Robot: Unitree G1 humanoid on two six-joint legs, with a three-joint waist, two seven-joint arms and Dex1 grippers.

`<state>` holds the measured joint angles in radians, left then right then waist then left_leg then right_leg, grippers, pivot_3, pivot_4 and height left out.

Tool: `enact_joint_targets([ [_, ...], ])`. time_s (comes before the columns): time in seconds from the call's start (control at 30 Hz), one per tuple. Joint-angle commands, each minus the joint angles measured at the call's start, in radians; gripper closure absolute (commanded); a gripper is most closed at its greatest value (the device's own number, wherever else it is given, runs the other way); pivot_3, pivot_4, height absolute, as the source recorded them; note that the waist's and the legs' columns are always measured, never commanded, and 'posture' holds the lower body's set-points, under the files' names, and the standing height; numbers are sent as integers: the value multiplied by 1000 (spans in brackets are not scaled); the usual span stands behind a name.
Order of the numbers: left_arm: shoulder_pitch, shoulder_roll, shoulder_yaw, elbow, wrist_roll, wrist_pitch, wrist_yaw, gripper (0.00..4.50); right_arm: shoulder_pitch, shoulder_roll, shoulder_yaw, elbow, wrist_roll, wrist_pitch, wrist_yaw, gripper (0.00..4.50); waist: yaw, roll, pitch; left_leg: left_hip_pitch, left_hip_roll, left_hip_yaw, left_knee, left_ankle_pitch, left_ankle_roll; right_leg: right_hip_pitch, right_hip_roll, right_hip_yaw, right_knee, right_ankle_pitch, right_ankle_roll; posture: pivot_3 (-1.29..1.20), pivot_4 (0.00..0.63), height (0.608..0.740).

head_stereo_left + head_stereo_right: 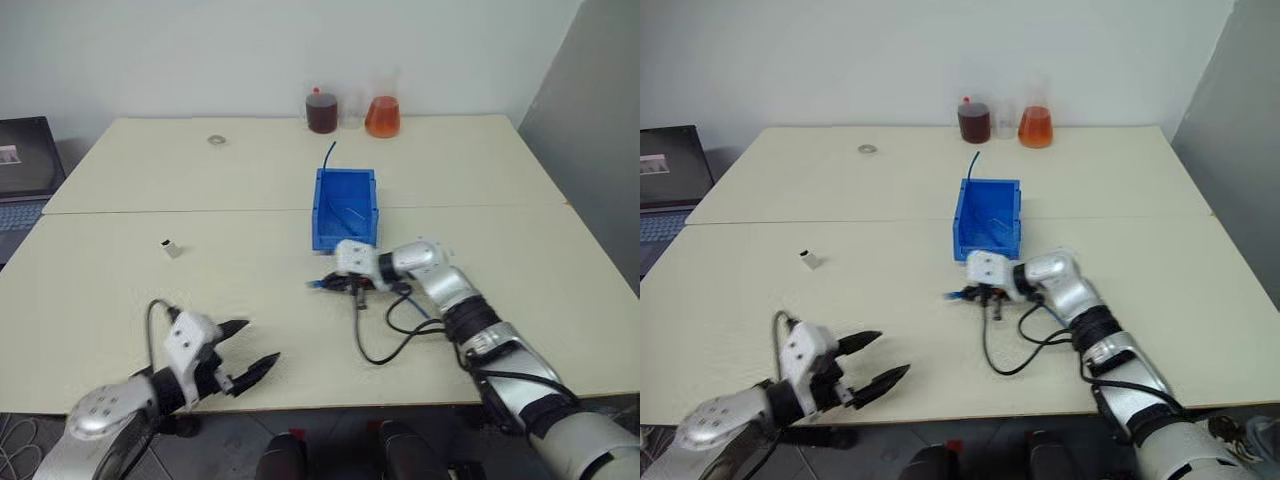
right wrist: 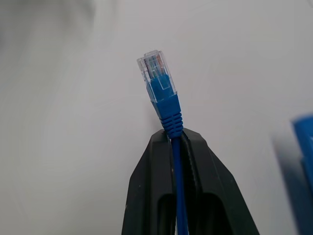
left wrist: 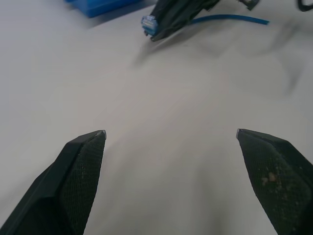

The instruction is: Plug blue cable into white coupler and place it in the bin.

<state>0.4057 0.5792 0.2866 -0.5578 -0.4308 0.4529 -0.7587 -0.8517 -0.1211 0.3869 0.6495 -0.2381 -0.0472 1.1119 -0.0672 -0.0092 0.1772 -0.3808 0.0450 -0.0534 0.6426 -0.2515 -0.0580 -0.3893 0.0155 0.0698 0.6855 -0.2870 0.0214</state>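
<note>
The blue cable (image 2: 165, 100) is pinched just behind its clear plug, with my right gripper (image 2: 172, 134) shut on it. The plug sticks out past the fingertips and hangs a little above the table. In the left eye view that right gripper (image 1: 332, 284) sits just in front of the bin (image 1: 330, 236), pointing left. The white coupler (image 1: 172, 247) lies alone on the table to the left, apart from both grippers. My left gripper (image 1: 258, 345) is open near the table's front edge with nothing between its fingers (image 3: 88, 147).
A short dark blue wire (image 1: 328, 155) pokes up behind the bin. Two flasks, dark red (image 1: 322, 110) and orange (image 1: 382, 116), stand at the back edge. A small ring (image 1: 216, 140) lies far left. A laptop (image 1: 25, 165) sits off the table's left. Black cable (image 1: 385, 345) loops under my right arm.
</note>
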Motion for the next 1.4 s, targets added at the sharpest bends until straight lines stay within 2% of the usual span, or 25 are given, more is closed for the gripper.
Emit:
enact_joint_targets([
  [0.03, 65, -14, 80, -53, -6, -46, 23, 0, -22, 60, 45, -14, -36, 57, -76, 4473, 7, -1, 0, 0, 0, -1, 0, 0, 0, 0, 0, 0, 0, 0, 0, 0, 150, 740],
  [0.17, 83, -37, 109, -28, 4, -72, 57, 0, -26, 111, 93, -8, -56, 86, -97, 4473, 10, -1, 0, 0, 0, 0, 0, 0, 0, 0, 0, 0, 0, 0, 0, 0, 150, 740],
  [0.23, 80, -42, 99, -33, 1, -71, 68, 0, -30, 121, 98, 4, -59, 93, -110, 3846, 9, -2, 0, 0, 0, 0, 0, 0, 0, 0, 1, 0, 0, -1, 0, 0, 150, 740],
  [0.4, 80, -48, 78, -37, 2, -76, 81, 0, -33, 140, 78, 6, -14, 140, -95, 2742, 7, -2, 0, 0, 1, 0, -1, 0, 0, 0, 1, 0, -1, -1, -1, 0, 150, 740],
  [0.47, 99, -50, 75, -44, -1, -81, 76, 0, -30, 134, 55, -20, 18, 176, -74, 2170, 7, -2, 0, 0, 1, 0, -2, 0, 0, 0, 1, 0, -1, -1, -1, 0, 150, 740],
  [0.6, 97, -49, 85, -37, -6, -81, 75, 0, -16, 90, 14, -106, 84, 269, -23, 1108, 8, -2, 1, 0, 1, 0, -3, 0, 0, 0, 1, -1, -3, -1, -1, 0, 150, 740],
  [0.73, 75, -54, 80, -22, 1, -93, 84, 0, 23, 1, -27, -290, 161, 415, 39, 99, 11, -5, 2, -1, 1, 0, -2, 0, 0, 0, 1, -1, -4, -1, 0, 0, 150, 740],
  [0.93, -31, -78, 176, 41, -37, -49, 197, 0, 112, -196, -178, -652, 340, 717, 86, 16, 13, -6, 4, -2, 1, -1, -3, 0, 0, 0, 1, -1, -4, -2, 1, 0, 150, 740],
  [1.07, -116, -106, 185, 65, -33, -2, 299, 0, 204, -315, -288, -791, 459, 751, 104, 16, 13, -8, 5, -2, 1, -1, -3, 0, 0, 0, 1, -2, -5, -3, 4, 0, 150, 740],
  [1.17, -219, -136, 156, 136, 39, 13, 422, 0, 237, -382, -346, -857, 538, 790, 101, 16, 14, -9, 6, -2, 0, 0, -3, -1, 0, 0, 1, -1, -5, -3, 5, 0, 150, 740],
  [1.4, -453, -205, 127, 269, 111, 96, 635, 0, 228, -474, -350, -911, 584, 765, 69, 16, 11, -11, 7, -2, 0, -1, -2, 0, 0, 0, 1, -1, -5, -3, 5, 0, 150, 740],
])
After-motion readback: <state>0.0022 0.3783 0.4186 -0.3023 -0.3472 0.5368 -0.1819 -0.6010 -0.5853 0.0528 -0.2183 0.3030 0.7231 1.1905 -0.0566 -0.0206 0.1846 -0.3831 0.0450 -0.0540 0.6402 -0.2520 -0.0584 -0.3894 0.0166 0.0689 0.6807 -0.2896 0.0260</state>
